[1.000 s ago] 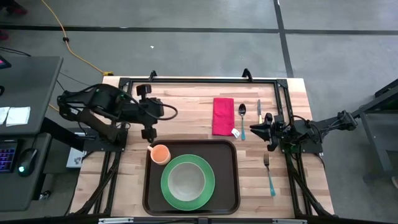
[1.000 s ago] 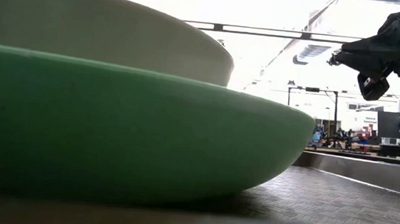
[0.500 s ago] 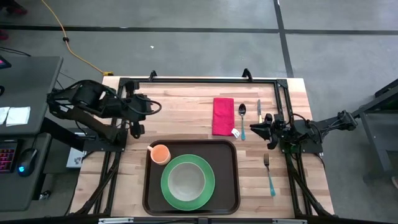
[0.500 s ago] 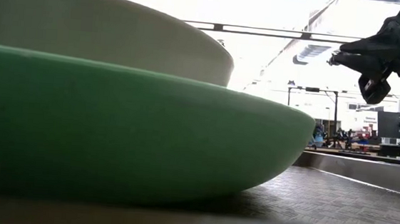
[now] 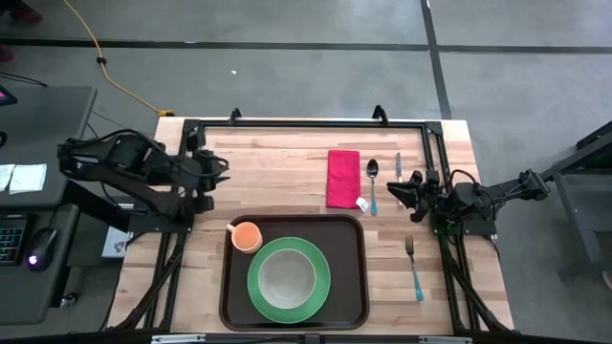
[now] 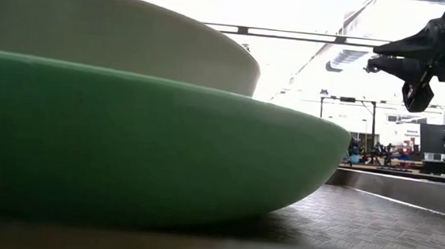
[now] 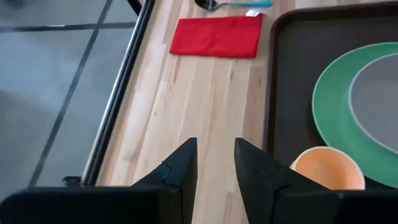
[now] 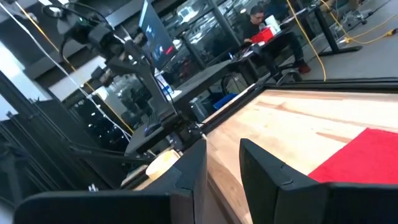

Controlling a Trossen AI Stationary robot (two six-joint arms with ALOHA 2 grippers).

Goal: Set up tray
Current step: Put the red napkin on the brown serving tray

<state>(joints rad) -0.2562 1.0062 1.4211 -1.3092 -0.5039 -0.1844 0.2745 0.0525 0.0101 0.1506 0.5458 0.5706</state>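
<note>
The dark brown plastic tray, rounded at its corners with a raised rim, lies at lower centre of the overhead frame on the pale wood-plank table. It carries a glossy green plate, a grey-white bowl and a small orange cup. My left gripper hangs at left, fingers slightly apart, empty. My right gripper hovers at right, slightly parted, near a folded red napkin.
</note>
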